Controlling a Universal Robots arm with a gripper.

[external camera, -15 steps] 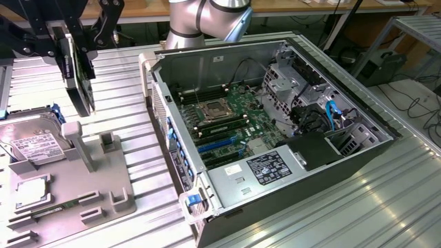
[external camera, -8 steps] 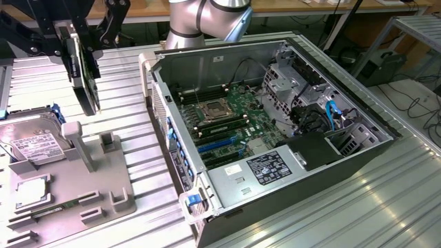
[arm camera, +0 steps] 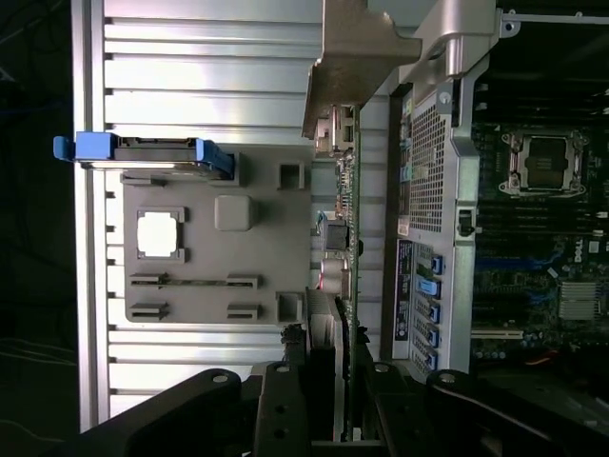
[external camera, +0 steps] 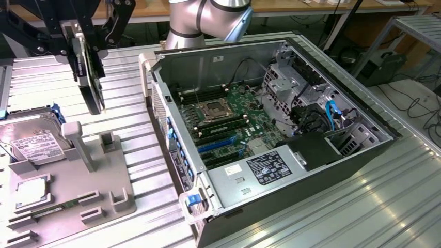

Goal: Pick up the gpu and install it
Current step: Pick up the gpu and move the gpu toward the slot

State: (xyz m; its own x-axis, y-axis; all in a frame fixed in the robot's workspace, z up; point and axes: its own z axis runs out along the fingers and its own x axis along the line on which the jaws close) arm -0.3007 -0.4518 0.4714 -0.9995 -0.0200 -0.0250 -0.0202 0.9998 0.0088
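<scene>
Black and upright, the gpu (external camera: 91,85) is gripped edgewise by the gripper (external camera: 84,44), whose jaws are closed on its upper edge. It is held clear of the ribbed metal tabletop (external camera: 386,206), near the far edge at the exterior view's left, above the gap between the grey holder tray (external camera: 90,181) and the open computer case (external camera: 276,212). A silver hard drive (external camera: 31,142) is seated at one edge of the tray. The motherboard (external camera: 227,121) is exposed inside the case.
</scene>
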